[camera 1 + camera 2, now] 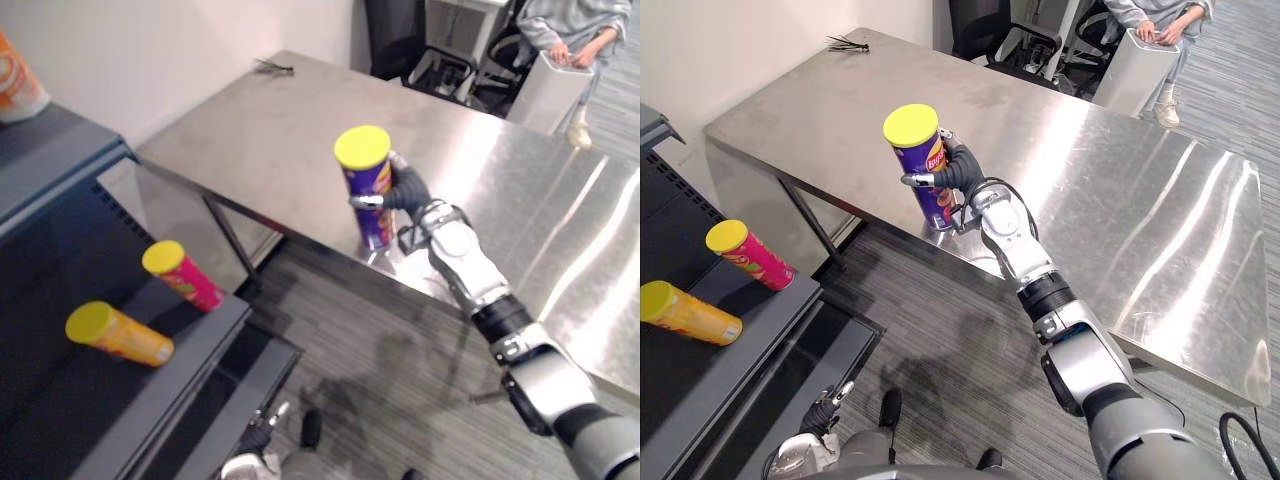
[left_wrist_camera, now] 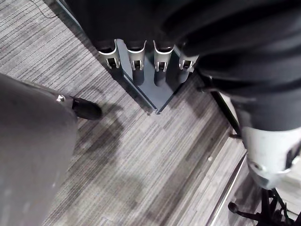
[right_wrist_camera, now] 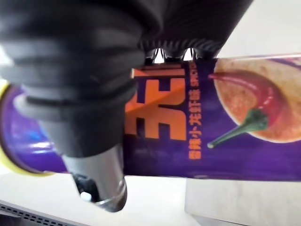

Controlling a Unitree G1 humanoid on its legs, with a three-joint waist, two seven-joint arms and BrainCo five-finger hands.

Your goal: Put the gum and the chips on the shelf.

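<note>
Right hand (image 1: 962, 172) fingers (image 1: 921, 181) clasp chips can (image 1: 919, 153).

Pretty plain room. White wall (image 1: 150, 50) along left side. Big brushed-steel tabletop (image 1: 300, 140) set close to it, dark leg (image 1: 232, 242) under near edge, bright light streaks across right half. Floor (image 1: 400, 380) is grey carpet with thin stripes. Dark blue-grey shelf (image 1: 60, 420) on left, near tabletop's corner, with several decks. Black office chairs (image 1: 430, 50) past far edge, white boxy unit (image 1: 545, 90) beside them, person (image 1: 575, 25) right behind it with hands on top.
</note>
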